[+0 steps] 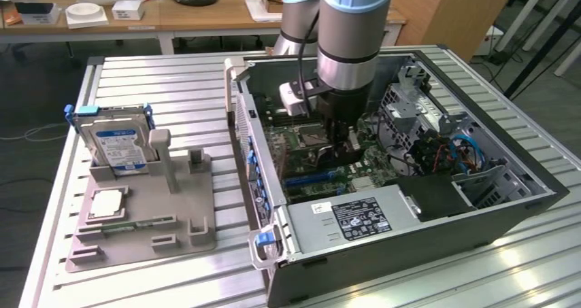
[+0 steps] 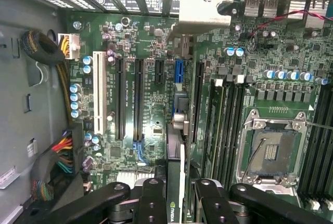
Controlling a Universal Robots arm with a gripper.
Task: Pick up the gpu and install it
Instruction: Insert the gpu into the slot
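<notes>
My gripper (image 1: 342, 155) is lowered inside the open computer case (image 1: 508, 206), just above the motherboard (image 1: 304, 151). In the wrist view the gripper (image 2: 178, 203) is opening around the gpu (image 2: 177, 182), a thin dark card seen edge-on between the two black fingers (image 2: 151, 198). The card's pale metal bracket (image 2: 203, 5) is at its far end, close to the case's rear slot openings. The card runs along the motherboard (image 2: 151, 130) between the long black slots (image 2: 138, 99) and another black slot (image 2: 199, 99), over a long blue slot (image 2: 178, 73). Whether its edge touches a slot, I cannot tell.
A grey fixture tray (image 1: 145, 226) beside the case, at the exterior view's left, holds a silver hard drive (image 1: 116, 143) standing upright and a flat chip (image 1: 107, 202). Inside the case are the power supply (image 1: 358, 216), the processor socket (image 2: 270, 154) and cable bundles (image 2: 52, 57).
</notes>
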